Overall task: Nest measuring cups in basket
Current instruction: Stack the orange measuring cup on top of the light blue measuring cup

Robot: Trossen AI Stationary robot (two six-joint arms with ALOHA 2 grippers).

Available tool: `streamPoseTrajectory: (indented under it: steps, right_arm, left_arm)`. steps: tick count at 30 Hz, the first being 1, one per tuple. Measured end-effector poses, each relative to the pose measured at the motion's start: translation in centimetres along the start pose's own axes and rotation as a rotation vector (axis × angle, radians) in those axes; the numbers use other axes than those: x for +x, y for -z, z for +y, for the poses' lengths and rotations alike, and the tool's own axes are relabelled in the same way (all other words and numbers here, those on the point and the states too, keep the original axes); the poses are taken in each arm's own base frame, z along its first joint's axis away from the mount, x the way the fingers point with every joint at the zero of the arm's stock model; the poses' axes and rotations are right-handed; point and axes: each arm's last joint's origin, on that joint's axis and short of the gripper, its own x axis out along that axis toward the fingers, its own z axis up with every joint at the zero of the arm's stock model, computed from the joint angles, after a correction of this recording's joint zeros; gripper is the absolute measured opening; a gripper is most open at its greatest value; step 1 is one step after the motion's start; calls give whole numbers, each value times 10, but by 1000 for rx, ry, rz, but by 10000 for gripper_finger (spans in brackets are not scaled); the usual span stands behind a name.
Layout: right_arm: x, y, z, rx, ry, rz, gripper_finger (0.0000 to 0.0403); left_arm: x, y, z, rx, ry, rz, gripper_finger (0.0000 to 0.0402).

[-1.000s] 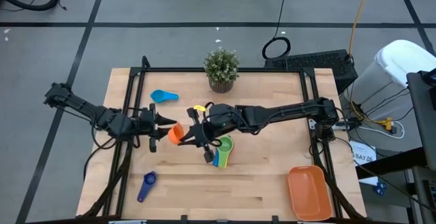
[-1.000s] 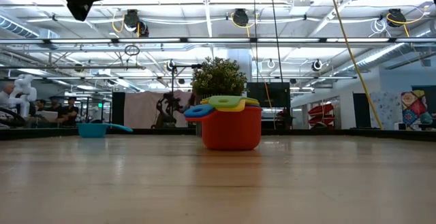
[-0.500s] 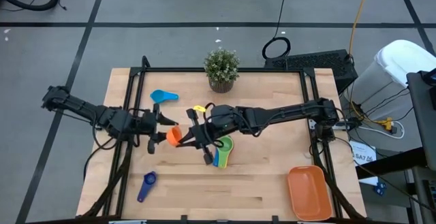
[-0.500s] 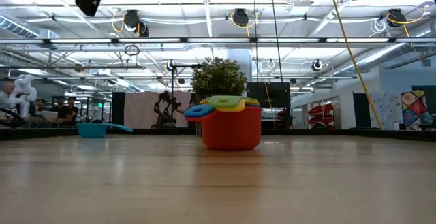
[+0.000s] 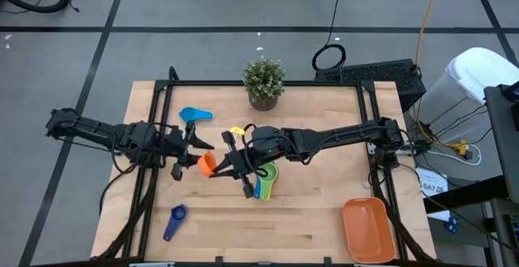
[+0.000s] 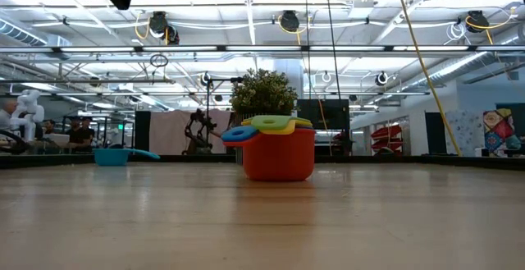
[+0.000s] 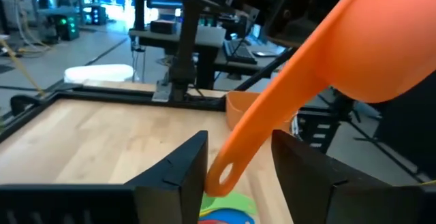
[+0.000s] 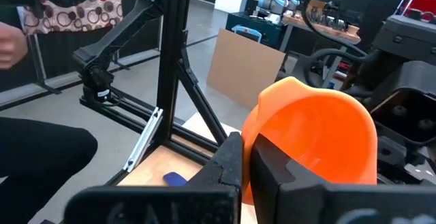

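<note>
The orange measuring cup [image 5: 206,164] is lifted above the table's left part, in my right gripper [image 5: 220,166]; its bowl [image 8: 317,142] fills the right wrist view. My left gripper [image 5: 197,144] is open, its fingers on either side of the cup handle's free end [image 7: 221,178]. A red cup with green, yellow and blue cups nested inside [image 6: 277,151] stands upright on the table [image 5: 264,180]. The light blue cup [image 5: 195,114] and the dark blue cup [image 5: 173,221] lie apart on the table. The orange basket [image 5: 369,230] sits at the near right corner. My right gripper pinches the orange cup by its bowl wall at the rim [image 8: 249,157], one finger [image 8: 272,173] inside the bowl and one [image 8: 230,164] outside. The cup is lifted clear of the table, with its handle pointing toward my left gripper. My left gripper: the handle's end lies close beside one finger [image 7: 184,173]; whether they touch, I cannot tell.
A small potted plant [image 5: 263,81] stands at the far edge, in the middle. Black frame rails [image 5: 154,149] run along the table's left and right sides. Bare wood lies along the near edge between the dark blue cup and the basket.
My left arm has drawn its elbow farther out beyond the table's left edge. In the low view its dark gripper has climbed almost out of the picture's top. The orange cup has stayed in my right gripper, shifting only slightly.
</note>
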Motion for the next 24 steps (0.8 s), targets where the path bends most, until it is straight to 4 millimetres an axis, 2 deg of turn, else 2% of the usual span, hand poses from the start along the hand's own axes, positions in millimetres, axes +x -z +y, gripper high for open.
streamPoseTrajectory:
  steps: [5, 12, 17, 24]
  right_arm:
    - [1, 0, 0, -4, -9, -7, 0]
    - [1, 1, 0, 1, -14, 0, 0]
    - [1, 2, -2, 22, -4, -1, 2]
    - [1, 6, -5, 43, 32, 30, 34]
  left_arm:
    - [5, 0, -2, 11, 65, -1, 114]
    - [13, 6, -2, 20, 89, 44, 15]
    - [13, 7, -2, 12, 79, 48, 16]
    - [13, 15, 0, -15, 14, 123, 7]
